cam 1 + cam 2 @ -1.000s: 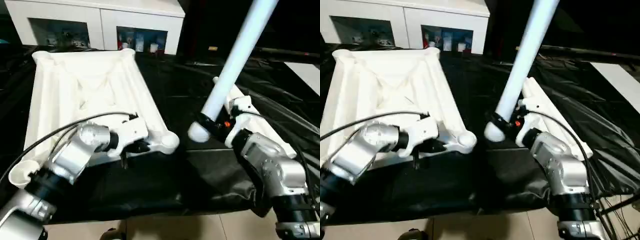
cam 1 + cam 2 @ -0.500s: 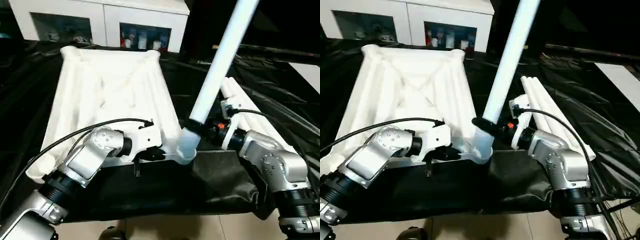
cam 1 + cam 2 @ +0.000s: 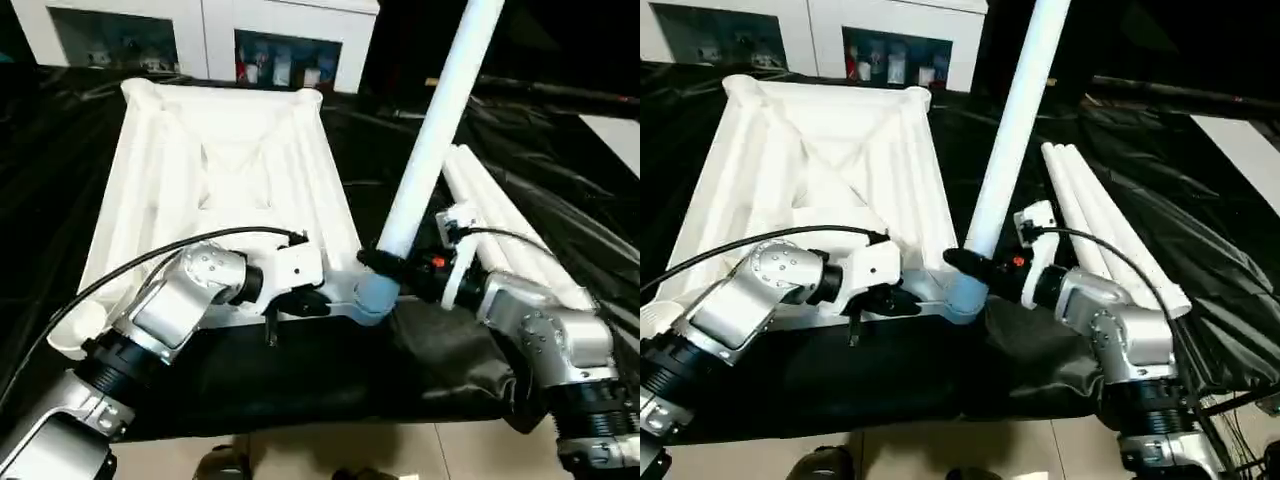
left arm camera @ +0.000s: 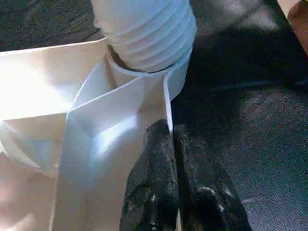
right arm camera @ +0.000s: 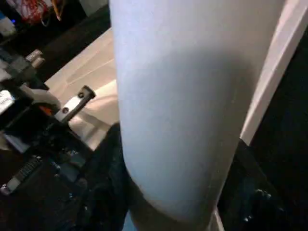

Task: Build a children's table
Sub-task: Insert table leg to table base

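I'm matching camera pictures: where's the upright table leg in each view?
Left eye view: leg slants from centre to top edge.
Right eye view: same, centre to top edge.
Left wrist view: ribbed end at the corner socket.
Right wrist view: close up, across the middle.
Shared landmark: that corner socket.

Looks like a lived-in room: white cabinet [image 3: 210,35] with glass doors and trinkets, tiled floor [image 3: 400,450], black sheeting [image 3: 560,150].
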Available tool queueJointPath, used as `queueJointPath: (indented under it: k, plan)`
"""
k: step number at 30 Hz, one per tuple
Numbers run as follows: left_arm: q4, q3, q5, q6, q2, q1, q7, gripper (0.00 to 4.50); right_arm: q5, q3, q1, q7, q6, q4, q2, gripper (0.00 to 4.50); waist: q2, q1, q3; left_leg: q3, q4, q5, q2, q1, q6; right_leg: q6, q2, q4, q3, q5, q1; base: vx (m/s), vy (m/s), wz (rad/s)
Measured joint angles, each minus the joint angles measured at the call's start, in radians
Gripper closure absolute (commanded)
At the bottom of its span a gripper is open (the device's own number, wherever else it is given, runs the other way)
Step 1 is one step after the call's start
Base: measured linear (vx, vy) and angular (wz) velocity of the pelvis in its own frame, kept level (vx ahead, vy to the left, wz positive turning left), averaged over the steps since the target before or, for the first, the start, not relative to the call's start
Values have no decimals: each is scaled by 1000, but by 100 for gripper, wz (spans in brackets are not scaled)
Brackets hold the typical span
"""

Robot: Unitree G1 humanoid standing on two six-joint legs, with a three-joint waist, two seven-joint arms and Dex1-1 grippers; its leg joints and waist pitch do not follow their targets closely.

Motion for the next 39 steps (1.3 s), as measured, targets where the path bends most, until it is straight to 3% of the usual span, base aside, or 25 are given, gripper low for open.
queueJointPath:
  k: [12,22,28,39]
  plan:
    - [-6,3,3,14,8,-8,-14,450,0,-22,-3,4,-75,68,48,263,3,-2,2,0,-8,0,-1,2,-1,0,0,-3,0,0,0,0,0,0]
    - [-7,9,0,-2,18,-9,-26,450,21,-54,92,6,-218,39,107,264,23,-1,13,0,-17,0,-2,6,-1,-4,0,-14,0,2,2,0,0,0]
    - [-6,9,0,-7,25,-10,-33,450,-3,-41,134,6,-321,19,132,264,42,0,11,0,-25,3,-3,6,-5,-9,1,-14,-1,6,2,0,0,0]
    - [2,8,1,-13,22,-13,-36,450,-93,6,188,-1,-499,-5,143,264,47,1,11,0,-28,3,-4,7,-5,-9,1,-15,0,6,2,0,0,0]
